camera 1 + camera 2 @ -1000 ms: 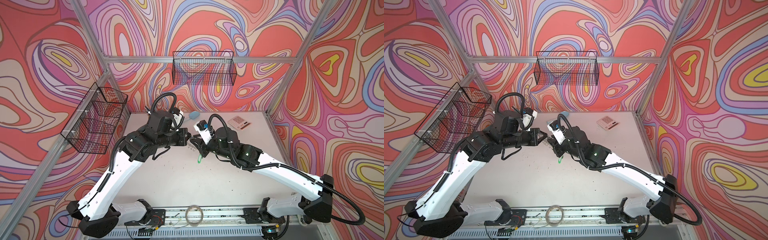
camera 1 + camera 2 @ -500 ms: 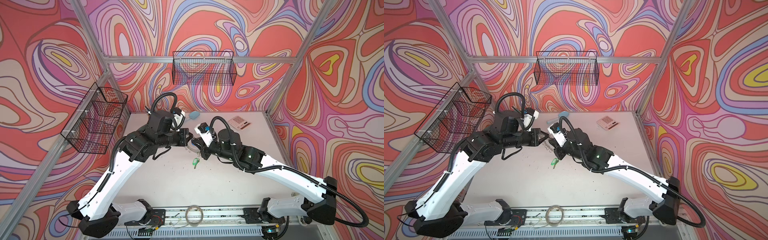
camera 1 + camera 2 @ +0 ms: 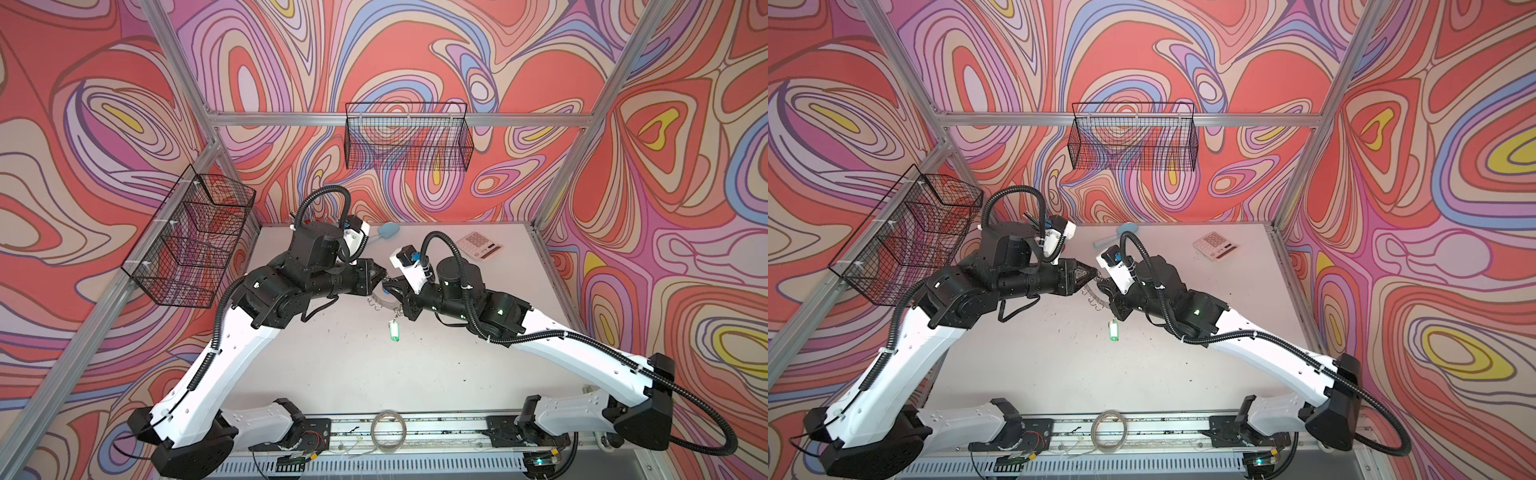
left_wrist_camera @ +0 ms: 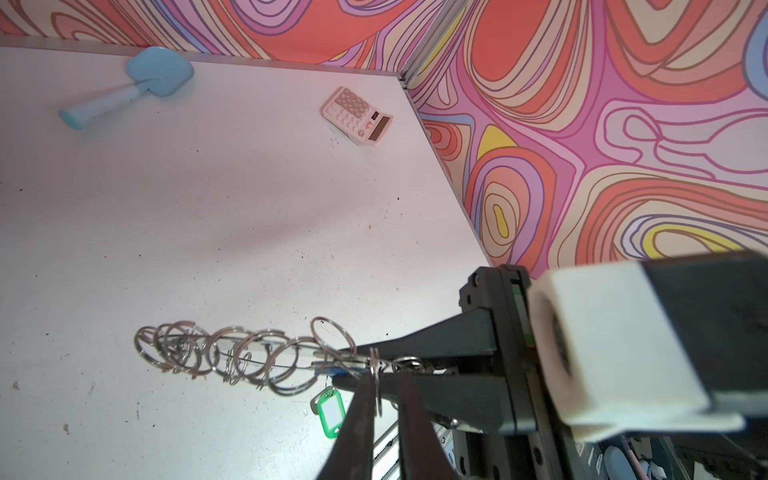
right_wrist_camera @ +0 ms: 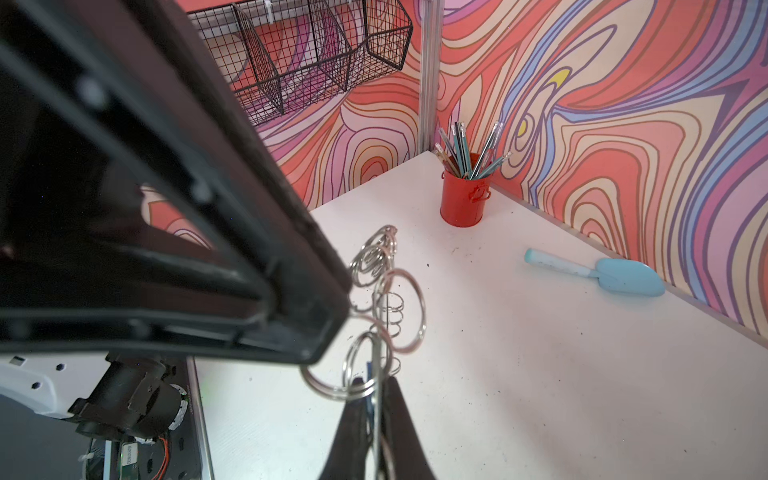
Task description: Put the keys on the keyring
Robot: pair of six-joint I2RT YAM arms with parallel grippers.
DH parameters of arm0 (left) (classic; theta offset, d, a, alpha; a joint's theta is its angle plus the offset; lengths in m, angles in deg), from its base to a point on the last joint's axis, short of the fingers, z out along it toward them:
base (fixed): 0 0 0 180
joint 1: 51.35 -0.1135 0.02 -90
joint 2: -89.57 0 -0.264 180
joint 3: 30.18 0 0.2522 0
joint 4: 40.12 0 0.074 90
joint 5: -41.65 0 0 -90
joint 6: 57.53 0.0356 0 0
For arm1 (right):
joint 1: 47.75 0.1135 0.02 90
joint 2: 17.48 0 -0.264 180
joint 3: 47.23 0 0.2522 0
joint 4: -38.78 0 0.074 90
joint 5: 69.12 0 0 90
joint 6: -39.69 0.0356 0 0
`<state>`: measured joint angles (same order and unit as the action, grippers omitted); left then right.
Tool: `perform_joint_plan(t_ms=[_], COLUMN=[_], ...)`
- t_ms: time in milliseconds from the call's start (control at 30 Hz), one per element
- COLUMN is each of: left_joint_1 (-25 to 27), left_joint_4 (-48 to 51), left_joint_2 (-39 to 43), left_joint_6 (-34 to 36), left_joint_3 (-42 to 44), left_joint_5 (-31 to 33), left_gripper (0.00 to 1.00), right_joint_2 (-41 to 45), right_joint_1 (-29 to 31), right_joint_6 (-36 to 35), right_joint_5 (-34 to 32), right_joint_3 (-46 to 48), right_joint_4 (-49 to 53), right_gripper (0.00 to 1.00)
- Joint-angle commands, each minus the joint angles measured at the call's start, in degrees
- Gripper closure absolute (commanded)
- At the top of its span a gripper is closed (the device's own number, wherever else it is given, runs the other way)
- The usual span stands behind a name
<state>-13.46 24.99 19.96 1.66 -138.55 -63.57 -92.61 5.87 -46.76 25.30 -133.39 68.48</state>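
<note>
Left claw first: clamped hard a second ago, now eased to a narrow gap, with one of the thin split rings standing in that gap against a single finger. No telling whether any pad still presses it.

Directly ahead of its tips, raised clear of the table: the keyring, seen edge-on, more split rings fanned along the rim. Between both claws, near end at the left tips, far end free, sticking out past both claws' tips.

Right claw next: parted a second ago, now clenched on the keyring's flat disc, tips nose to nose with the left claw's. Wedged at those same right tips, a sliver of the blue tag; threaded or merely pinched alongside, impossible to say.

Straight below the right claw, dangling from the rim and seemingly clear of the table: the green-tagged key, shifted only slightly over the last second.

Read as a handover, with the keyring passing from left to right. Probably means the green-tagged key already on, the blue one still to be settled, and the left claw about to be freed for prying a ring open. Worth watching for the disc tipping after a full release on the left.
</note>
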Motion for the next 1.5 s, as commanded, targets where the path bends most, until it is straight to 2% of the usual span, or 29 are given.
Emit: perform_joint_plan(t_ms=[0, 133, 300, 500, 900, 1367, 1467], left_joint_1=[0.17, 0.17, 0.17, 0.6, 1.22, 1.22, 1.22], left_joint_4=[-1.41, -2.77, -6.7, -17.58, -21.3, -22.59, -22.85], left_joint_2=[1.34, 3.07, 6.69, 12.83, 14.2, 11.42, 11.61], left_joint_6=[1.45, 1.54, 1.33, -0.16, 2.24, 2.42, 2.38], left_joint_3=[0.95, 2.83, 8.82, 18.34, 21.95, 21.51, 21.63], left_joint_5=[-0.99, -0.71, 0.06, 1.88, 4.43, 3.46, 4.04], left_gripper=[0.75, 0.68, 0.67, 0.67, 0.66, 0.78, 0.83], right_joint_2=[1.36, 1.05, 0.13, -1.09, -3.21, -2.85, -2.8], right_joint_1=[-0.25, -0.28, -0.25, -0.28, -0.25, -0.23, -0.28], right_joint_6=[1.91, 3.16, 5.92, 10.63, 14.38, 14.64, 14.64], right_joint_5=[2.53, 3.22, 4.19, 2.32, 2.6, 3.22, 3.26], right_joint_3=[-0.23, -0.59, -1.8, -4.04, -4.81, -4.15, -3.83], right_joint_4=[-1.27, -1.33, -0.95, -0.11, -1.2, -2.58, -2.85], right_gripper=[1.0, 1.0, 1.0, 1.0, 1.0, 1.0, 1.0])
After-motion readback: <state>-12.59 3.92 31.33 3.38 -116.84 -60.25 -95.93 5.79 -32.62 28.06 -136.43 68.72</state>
